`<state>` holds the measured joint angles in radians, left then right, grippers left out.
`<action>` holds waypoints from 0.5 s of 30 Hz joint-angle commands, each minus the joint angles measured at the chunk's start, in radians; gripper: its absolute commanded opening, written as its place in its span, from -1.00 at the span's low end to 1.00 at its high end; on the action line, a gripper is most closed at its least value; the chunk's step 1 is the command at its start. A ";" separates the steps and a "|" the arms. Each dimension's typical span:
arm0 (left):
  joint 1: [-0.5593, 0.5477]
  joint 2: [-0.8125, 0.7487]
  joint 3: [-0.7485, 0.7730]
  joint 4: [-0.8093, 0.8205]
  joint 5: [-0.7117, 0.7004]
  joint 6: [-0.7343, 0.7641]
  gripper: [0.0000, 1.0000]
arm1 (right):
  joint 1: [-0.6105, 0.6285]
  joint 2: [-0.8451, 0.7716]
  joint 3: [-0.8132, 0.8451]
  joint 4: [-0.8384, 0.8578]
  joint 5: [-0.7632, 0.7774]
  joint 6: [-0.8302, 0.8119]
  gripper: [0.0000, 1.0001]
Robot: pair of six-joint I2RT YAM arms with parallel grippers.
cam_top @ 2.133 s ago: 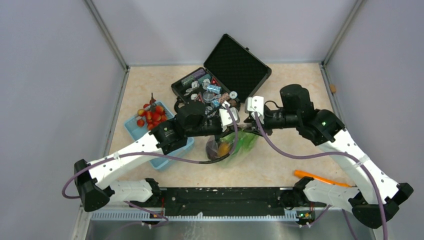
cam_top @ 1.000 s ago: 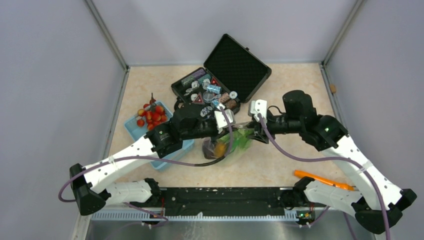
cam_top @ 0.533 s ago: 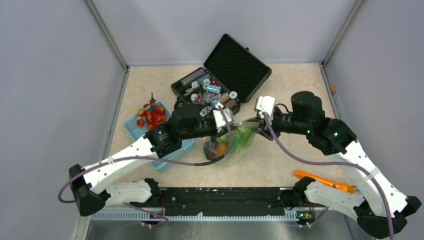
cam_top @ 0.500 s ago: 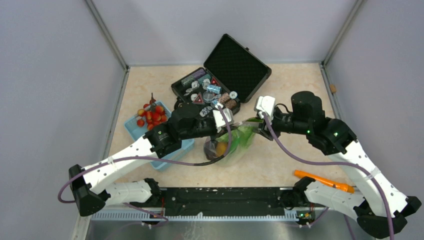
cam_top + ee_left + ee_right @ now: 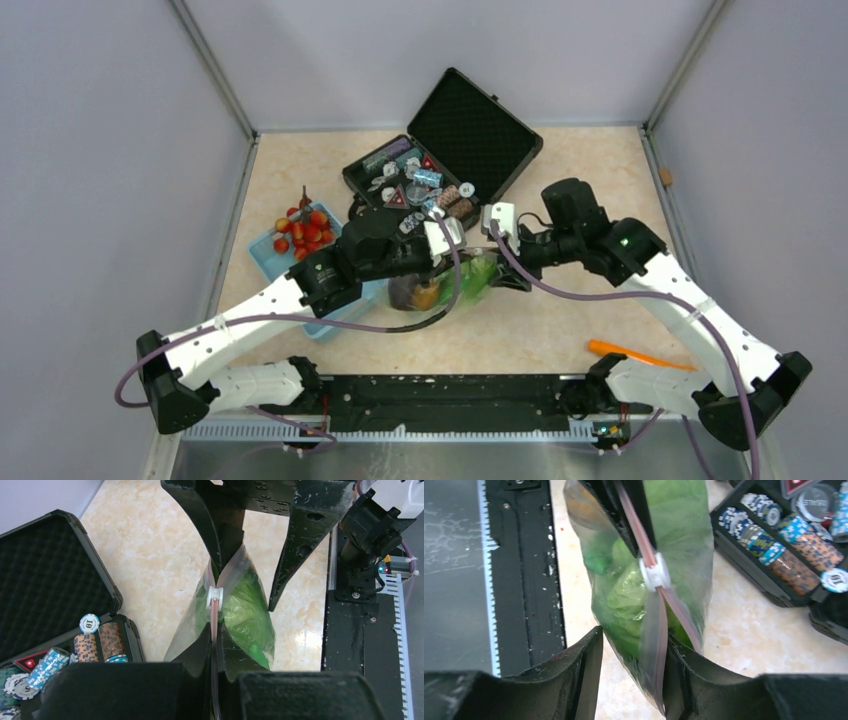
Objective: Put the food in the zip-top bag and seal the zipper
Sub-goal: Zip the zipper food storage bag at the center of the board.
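Gripping the zipper [image 5: 633,522] of the zip-top bag [image 5: 247,610], the left gripper [image 5: 215,637] has its jaws pressed together on the pale pink strip. It holds the bag's mouth up over the worktop [image 5: 560,320], a little right of centre and just near of the open black case [image 5: 475,130]. The right gripper [image 5: 634,637] faces it from the right. Its jaws stand wide and straddle the bag's right end, with one finger just beside the strip and the other out by the bulging plastic.

A white slider [image 5: 654,573] sits on the strip between the two grippers. From the slider to the left jaws the strip runs as one closed line; on the right gripper's side it parts into two edges.

Some of the food shows through the clear plastic: a green leafy piece [image 5: 624,587], an orange [image 5: 428,295] and a dark purple piece [image 5: 404,292] at the bag's left end. Red cherry tomatoes [image 5: 305,230] lie in the light blue basket [image 5: 262,255] at the left, apart from the bag. Stacked chips [image 5: 769,545] fill the case's tray, and an orange stick [image 5: 640,357] lies at the near right.

Against half a second ago, the right arm has swung left, bringing its wrist closer to the left gripper. The bag now sits slightly further left and looks more bunched between them. The left arm has barely shifted — case and basket are where they were.
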<state>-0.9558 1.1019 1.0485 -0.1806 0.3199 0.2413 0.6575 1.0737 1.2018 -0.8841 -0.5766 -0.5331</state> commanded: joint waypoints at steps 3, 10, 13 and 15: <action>-0.001 -0.042 -0.014 0.268 -0.043 -0.041 -1.00 | -0.006 0.032 -0.020 -0.052 -0.232 -0.051 -0.44; -0.001 -0.046 -0.045 0.352 -0.038 -0.106 -1.00 | -0.004 -0.007 -0.099 0.099 -0.063 0.077 -0.46; -0.001 -0.036 -0.025 0.257 -0.047 -0.069 -1.00 | -0.005 -0.124 -0.082 0.131 -0.038 0.092 -0.15; -0.001 -0.044 -0.033 0.236 -0.055 -0.056 -1.00 | -0.005 -0.176 -0.046 0.123 -0.022 0.090 -0.06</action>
<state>-0.9565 1.1015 0.9726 -0.0738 0.2848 0.1669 0.6476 1.0237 1.1046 -0.8188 -0.6292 -0.4671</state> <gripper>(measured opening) 0.021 0.437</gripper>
